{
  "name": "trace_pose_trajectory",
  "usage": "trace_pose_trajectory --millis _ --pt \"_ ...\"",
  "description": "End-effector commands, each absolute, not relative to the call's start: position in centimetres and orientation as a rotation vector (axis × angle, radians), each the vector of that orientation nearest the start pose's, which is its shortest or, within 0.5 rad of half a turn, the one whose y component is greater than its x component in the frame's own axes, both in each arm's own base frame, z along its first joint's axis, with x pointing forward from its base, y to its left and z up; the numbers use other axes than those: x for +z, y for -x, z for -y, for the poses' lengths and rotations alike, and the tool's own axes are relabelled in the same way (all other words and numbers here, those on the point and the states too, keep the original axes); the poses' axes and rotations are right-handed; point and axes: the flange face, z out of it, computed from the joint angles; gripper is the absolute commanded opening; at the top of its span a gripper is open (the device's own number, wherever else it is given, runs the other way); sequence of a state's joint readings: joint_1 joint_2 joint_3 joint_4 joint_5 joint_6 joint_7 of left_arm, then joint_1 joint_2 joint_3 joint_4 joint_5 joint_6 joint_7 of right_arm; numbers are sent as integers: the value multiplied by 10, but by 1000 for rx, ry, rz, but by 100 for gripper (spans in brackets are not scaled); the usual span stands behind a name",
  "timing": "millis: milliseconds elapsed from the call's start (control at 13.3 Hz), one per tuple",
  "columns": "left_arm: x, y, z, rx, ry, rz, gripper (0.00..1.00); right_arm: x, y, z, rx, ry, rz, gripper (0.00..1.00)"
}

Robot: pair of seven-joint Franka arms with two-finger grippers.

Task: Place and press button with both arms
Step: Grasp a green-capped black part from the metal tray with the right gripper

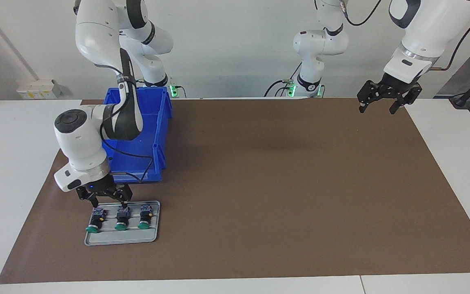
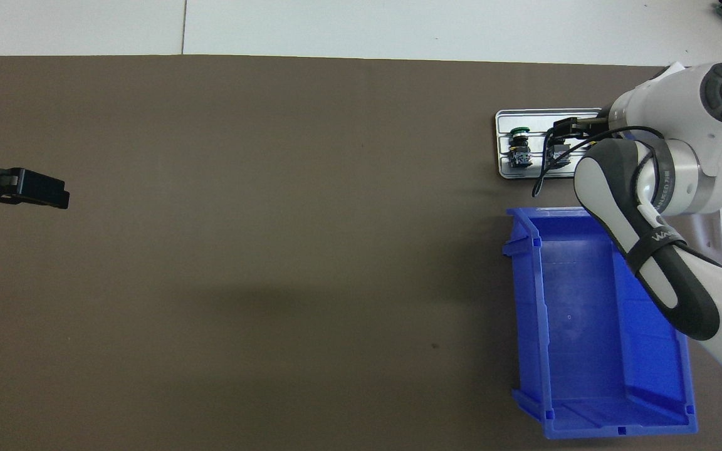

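Observation:
Three buttons lie side by side in a grey tray (image 1: 120,239), green caps pointing away from the robots: one (image 1: 95,221) at the right arm's end, one (image 1: 122,218) in the middle, one (image 1: 145,216) beside it. My right gripper (image 1: 109,203) is open, low over the terminal ends of the first two; contact cannot be told. From overhead, one button (image 2: 519,148) shows whole and another (image 2: 560,153) is partly covered by the right gripper (image 2: 566,125). My left gripper (image 1: 377,109) waits open and empty in the air over the mat's side edge at the left arm's end, also in view overhead (image 2: 47,188).
An empty blue bin (image 1: 163,122) stands just nearer to the robots than the tray (image 2: 536,119), its wall (image 2: 527,313) close to the right arm's forearm. A brown mat (image 1: 280,183) covers the white table.

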State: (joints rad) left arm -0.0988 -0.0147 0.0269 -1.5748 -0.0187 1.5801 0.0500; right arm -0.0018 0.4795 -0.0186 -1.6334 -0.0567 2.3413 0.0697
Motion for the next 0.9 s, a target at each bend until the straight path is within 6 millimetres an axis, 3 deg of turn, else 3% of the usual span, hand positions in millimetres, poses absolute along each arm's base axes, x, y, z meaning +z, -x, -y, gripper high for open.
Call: trace_pose_trajectory --millis 0,75,375,450,525,600,675,825 --pt "633 -543 37 -51 3145 -203 100 327 -701 12 -412 3154 -32 100" --pt "632 -544 37 -48 3145 -203 100 313 -701 12 -430 3153 -1 100" --pt "633 -543 37 -51 3145 -203 100 293 -699 12 -404 3155 -1 98" --pt "632 -544 37 -48 3145 -203 100 289 -697 16 -389 3158 -6 90" --pt "632 -544 37 -48 3145 -203 100 287 -694 16 -375 3159 -8 65" --pt "633 -543 37 -51 3145 -203 100 287 -694 17 -360 3161 -13 28" --pt "633 -543 37 -51 3145 -203 100 290 -694 19 -351 3163 -19 0" --pt "632 -544 37 -48 3145 -203 100 308 -701 17 -322 3167 -23 0"
